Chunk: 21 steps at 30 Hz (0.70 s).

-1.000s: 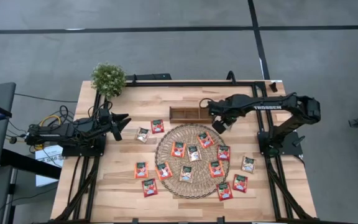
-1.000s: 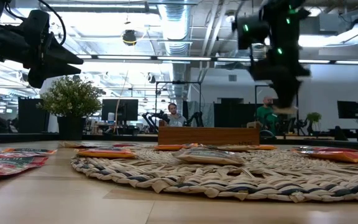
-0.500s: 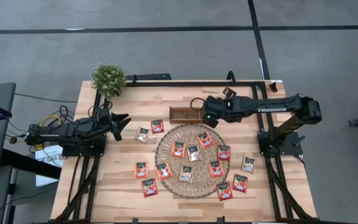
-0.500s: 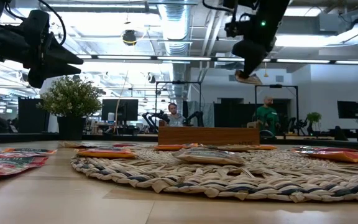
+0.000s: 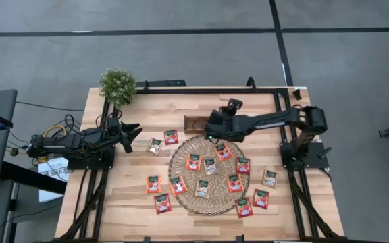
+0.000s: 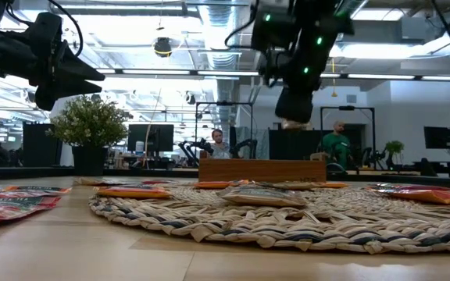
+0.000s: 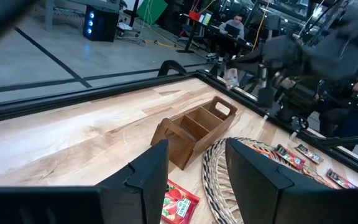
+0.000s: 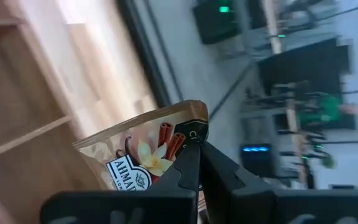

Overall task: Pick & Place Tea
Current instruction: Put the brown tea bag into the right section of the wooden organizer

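Note:
Several small tea sachets, mostly red-orange, lie flat on the round woven mat (image 5: pixel 209 165) and on the table around it, such as one (image 5: pixel 171 137) left of the mat. My right gripper (image 5: pixel 213 131) hovers above the brown wooden tray (image 5: pixel 193 123), shut on a tan sachet (image 8: pixel 138 152) with a dark label. In the low view this sachet (image 6: pixel 291 123) shows under the gripper (image 6: pixel 291 109), above the tray (image 6: pixel 261 169). My left gripper (image 5: pixel 135 131) waits open at the table's left side, in the air, its fingers (image 7: pixel 148 177) apart. My right gripper pinches the tan sachet between its two fingers (image 8: pixel 191 163) at one corner of its edge (image 8: pixel 180 138). The sachet is lifted clear and hangs below the fingers, above the wooden tray.
A potted plant (image 5: pixel 117 85) stands at the table's far left corner. The wooden tray has several open compartments (image 7: pixel 194 127). Two sachets lie between the left gripper and the mat. People sit at desks in the room behind the table (image 6: pixel 219 144).
My right gripper, still shut on the tan sachet, has travelled toward the table's left from beside the tray's right end to above the tray. It rose first, then dropped a little. The arm has stretched out and turned. The left arm has kept still.

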Each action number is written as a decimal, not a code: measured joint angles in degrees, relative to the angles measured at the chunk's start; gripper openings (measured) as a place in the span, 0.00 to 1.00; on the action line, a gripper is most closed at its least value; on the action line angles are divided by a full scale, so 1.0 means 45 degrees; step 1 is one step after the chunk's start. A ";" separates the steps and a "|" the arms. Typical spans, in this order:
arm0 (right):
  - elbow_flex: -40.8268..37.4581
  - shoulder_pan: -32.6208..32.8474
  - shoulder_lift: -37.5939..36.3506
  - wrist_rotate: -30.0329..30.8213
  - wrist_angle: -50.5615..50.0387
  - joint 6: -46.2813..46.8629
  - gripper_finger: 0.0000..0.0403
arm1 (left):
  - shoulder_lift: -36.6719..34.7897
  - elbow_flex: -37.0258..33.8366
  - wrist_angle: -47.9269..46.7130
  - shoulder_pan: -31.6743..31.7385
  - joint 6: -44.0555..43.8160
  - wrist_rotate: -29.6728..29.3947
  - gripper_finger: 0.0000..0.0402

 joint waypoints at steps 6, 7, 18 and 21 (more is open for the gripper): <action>-0.0004 0.0000 0.0946 0.0189 0.0059 0.0887 0.00 | 0.0000 0.0000 0.0002 -0.0005 -0.0004 0.0000 0.38; -0.0005 0.0000 0.1010 0.0198 0.0080 0.1056 0.00 | 0.0000 -0.0005 0.0002 0.0000 -0.0009 0.0000 0.38; -0.0813 -0.0081 0.0930 0.0134 0.0132 0.2050 0.00 | 0.0000 -0.0001 0.0007 0.0000 -0.0004 0.0000 0.38; -0.0935 -0.0068 0.0921 0.0113 0.0502 0.2050 0.00 | 0.0000 -0.0005 0.0004 -0.0003 -0.0004 -0.0005 0.38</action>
